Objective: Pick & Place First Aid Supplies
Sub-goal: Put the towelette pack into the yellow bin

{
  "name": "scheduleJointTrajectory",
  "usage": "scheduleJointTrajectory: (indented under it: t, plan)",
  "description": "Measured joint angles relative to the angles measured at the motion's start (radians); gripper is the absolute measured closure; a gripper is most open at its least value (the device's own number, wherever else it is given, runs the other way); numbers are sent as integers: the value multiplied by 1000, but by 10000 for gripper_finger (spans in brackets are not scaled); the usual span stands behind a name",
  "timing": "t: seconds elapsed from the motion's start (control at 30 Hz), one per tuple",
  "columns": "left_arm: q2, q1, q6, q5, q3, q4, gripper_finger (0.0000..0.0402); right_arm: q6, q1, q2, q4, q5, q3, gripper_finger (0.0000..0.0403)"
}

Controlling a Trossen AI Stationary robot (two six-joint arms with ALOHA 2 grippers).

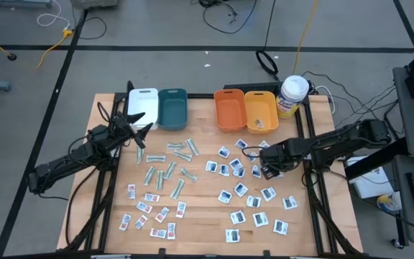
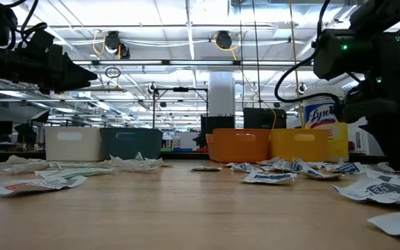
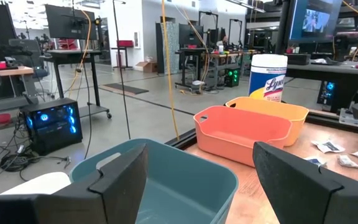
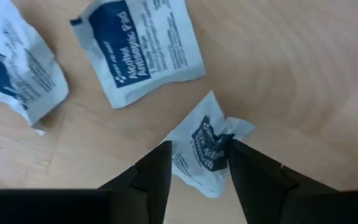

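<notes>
right gripper [image 4: 197, 163] low over the wooden table [image 1: 200, 208], fingers pinching a crumpled white squarish packet with dark blue print [image 4: 205, 149] among its scattered like (packet touching the wood). left gripper [image 3: 201, 180] spread wide, empty, above the near edge of the white plastic bin [image 3: 166, 186].

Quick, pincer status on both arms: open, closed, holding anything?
Left pincer: open, empty, hovering above the near edge of the white bin.
Right pincer: down at the table, fingers astride a white alcohol pad packet; firm grip cannot be told.
</notes>
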Motion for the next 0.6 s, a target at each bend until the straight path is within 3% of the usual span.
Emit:
scheduleJointTrajectory:
  t: [0.33, 0.6]
  plan:
    - [0, 0, 0, 0, 0, 0, 105, 0, 0, -1, 14, -27, 0, 387]
    - [0, 0, 0, 0, 0, 0, 105, -41, 0, -11, 25, -27, 27, 395]
